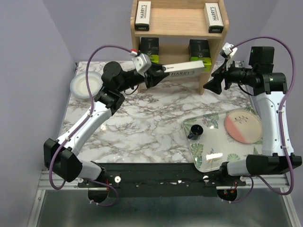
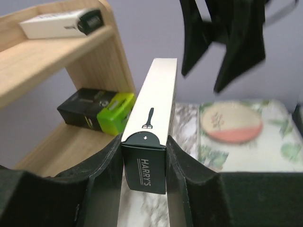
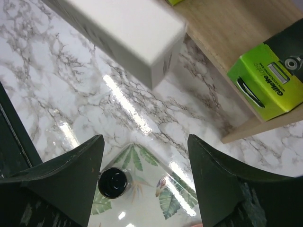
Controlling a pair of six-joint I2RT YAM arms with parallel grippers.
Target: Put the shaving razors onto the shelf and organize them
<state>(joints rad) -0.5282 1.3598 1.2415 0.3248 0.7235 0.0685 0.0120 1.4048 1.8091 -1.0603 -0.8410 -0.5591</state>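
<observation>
Lilac walls enclose a glossy, grey-veined marble table (image 1: pixel 142 118). Beyond both pincers stands the pale flat-panelled wooden shelf (image 1: pixel 179 21), with two slim HARRY'S boxes (image 1: pixel 143 14) on top and two black, lime-ended packs (image 1: pixel 199 49) below. The left pincer (image 2: pixel 144 156) is clamped on a third long white box (image 2: pixel 156 99), whose long axis runs straight out from it across the front of the shelf. The right pincer (image 3: pixel 146 142) stands apart and empty, with that box's far end just ahead of it.

Shelf (image 1: pixel 180 21) holds two Harry's boxes (image 1: pixel 143 14) (image 1: pixel 213 17) above, two green-black packs (image 1: pixel 150 46) (image 1: pixel 199 48) below; third box (image 1: pixel 187 70) gripped.
</observation>
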